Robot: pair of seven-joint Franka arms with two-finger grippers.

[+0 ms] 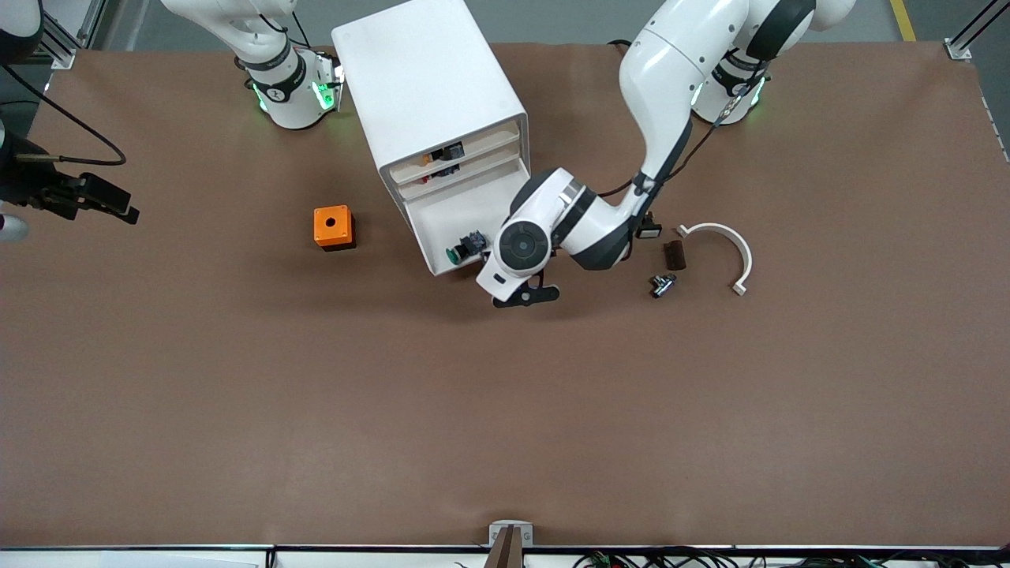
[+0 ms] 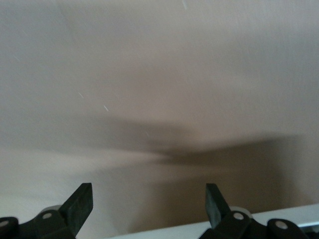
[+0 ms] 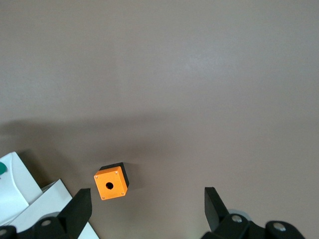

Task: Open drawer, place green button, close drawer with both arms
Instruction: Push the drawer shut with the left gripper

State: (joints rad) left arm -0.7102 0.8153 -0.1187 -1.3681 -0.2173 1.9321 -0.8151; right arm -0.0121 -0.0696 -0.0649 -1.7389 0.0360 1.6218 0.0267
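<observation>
The drawer [image 1: 451, 233] stands pulled out of the white cabinet [image 1: 430, 95], and the green-capped button [image 1: 465, 248] lies inside it, near its front edge. The left gripper [image 1: 527, 295] sits low at the drawer's front corner, its fingers [image 2: 79, 205] spread apart and holding nothing. The right gripper [image 1: 99, 203] waits at the right arm's end of the table, fingers [image 3: 79, 209] likewise apart. An orange box [image 1: 334, 227] rests on the brown table [image 1: 505, 410] beside the cabinet; a white curved bracket [image 1: 726, 251] lies toward the left arm's end.
</observation>
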